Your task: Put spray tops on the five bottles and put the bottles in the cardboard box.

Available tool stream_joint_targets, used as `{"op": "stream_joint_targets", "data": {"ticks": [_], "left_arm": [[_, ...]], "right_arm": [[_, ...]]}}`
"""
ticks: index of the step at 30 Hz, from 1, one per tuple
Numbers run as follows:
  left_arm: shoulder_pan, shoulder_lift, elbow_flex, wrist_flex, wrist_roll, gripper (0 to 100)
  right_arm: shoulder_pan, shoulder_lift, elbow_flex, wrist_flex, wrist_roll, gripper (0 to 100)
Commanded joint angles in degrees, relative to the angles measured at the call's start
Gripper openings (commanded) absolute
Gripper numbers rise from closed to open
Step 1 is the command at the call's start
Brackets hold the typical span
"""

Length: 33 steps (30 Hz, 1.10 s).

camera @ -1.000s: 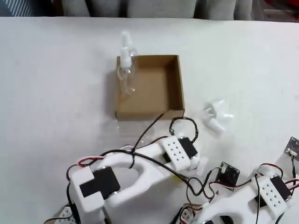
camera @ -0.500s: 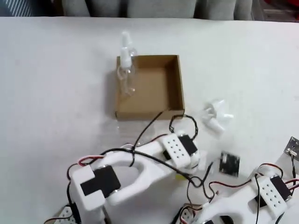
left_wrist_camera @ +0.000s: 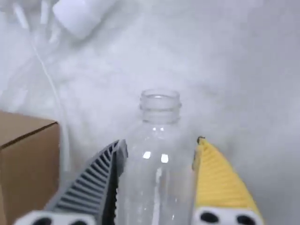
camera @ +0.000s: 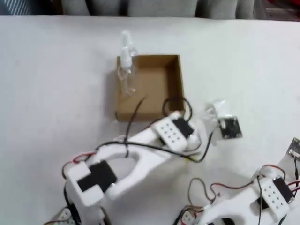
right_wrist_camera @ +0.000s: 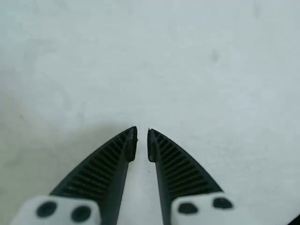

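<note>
A clear bottle [left_wrist_camera: 160, 140] with a bare neck and no spray top sits between the grey and yellow fingers of my left gripper [left_wrist_camera: 159, 152], which is shut on it. In the high view the left arm [camera: 171, 133] lies just in front of the cardboard box [camera: 176, 86], by its front right corner. Loose white spray tops [camera: 216, 110] [left_wrist_camera: 79, 16] lie close beyond the bottle's neck. Two clear bottles with spray tops [camera: 125, 65] stand at the box's left wall. My right gripper [right_wrist_camera: 142, 140] hangs shut and empty over bare table.
The box's brown corner [left_wrist_camera: 23, 159] is beside the held bottle. The right arm [camera: 269, 197] rests at the front right of the white table [camera: 56, 84]. Black cables loop from the left arm over the box's front wall.
The left arm has swung away from the table's front toward the box's front right corner and the spray tops, carrying the bottle. The right arm has stayed put.
</note>
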Motion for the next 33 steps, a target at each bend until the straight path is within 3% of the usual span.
{"op": "stream_joint_targets", "data": {"ticks": [1, 6, 15, 20, 26, 33], "left_arm": [[-1.54, -1.63, -5.63, 1.23, 5.98, 3], [-3.74, -9.10, -3.52, 1.23, 10.90, 3], [-9.63, -25.27, 8.70, 1.23, 11.08, 3], [-16.22, -35.56, 16.53, 1.23, 11.16, 3], [-28.97, -48.66, 28.57, 0.88, 11.16, 3], [-54.81, -53.67, 37.89, -1.58, 11.25, 3]], "right_arm": [[-0.48, -0.66, -0.26, -0.84, 0.18, 1.8], [-0.48, -0.66, -0.26, -0.84, 0.18, 1.8], [-0.48, -0.57, -0.26, -0.84, 0.44, 1.8], [-1.71, -0.57, 0.00, -0.84, 0.44, 1.8], [-2.07, -1.01, 0.53, -0.84, 0.53, 1.8], [-2.07, -1.01, 0.53, -0.84, 0.53, 1.8]]}}
